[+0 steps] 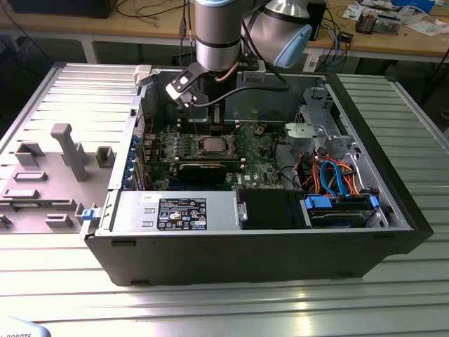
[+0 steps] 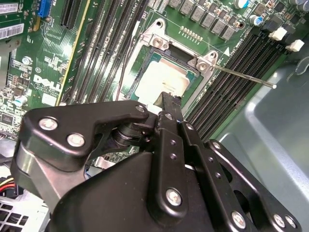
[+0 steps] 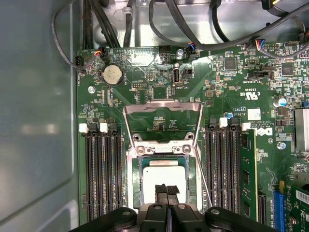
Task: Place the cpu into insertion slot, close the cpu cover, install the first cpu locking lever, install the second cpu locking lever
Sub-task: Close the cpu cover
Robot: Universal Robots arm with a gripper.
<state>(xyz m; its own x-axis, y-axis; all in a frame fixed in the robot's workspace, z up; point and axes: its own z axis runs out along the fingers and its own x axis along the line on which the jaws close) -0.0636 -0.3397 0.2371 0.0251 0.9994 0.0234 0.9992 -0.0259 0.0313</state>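
On the near side of the exterior view, a ribbed metal table (image 1: 210,309) carries an open black computer case (image 1: 245,256), with a grey moulded tray (image 1: 49,175) lying beside it toward the exterior view's left. Inside the front wall of the case sit a silver power supply (image 1: 175,212) and, toward the exterior view's right, a drive bay with blue and orange cables (image 1: 337,175). Beyond these lies the green motherboard (image 1: 263,168), with a long black expansion card (image 1: 203,170) across it. The cpu (image 3: 164,175) rests flat within the insertion slot (image 3: 133,183), flanked on both sides by rows of memory slots (image 3: 101,169). The cpu cover (image 3: 163,102) is swung open and lies back from the socket, with bare board visible through its window. One thin locking lever (image 2: 241,76) stands free, angled out over the memory slots. The gripper (image 3: 166,191) hangs directly over the cpu with its two black fingertips pressed together and nothing between them; contact with the chip cannot be judged. Behind the case the arm (image 1: 217,35) rises, and farther back a wooden bench (image 1: 379,38) holds loose cables and parts.
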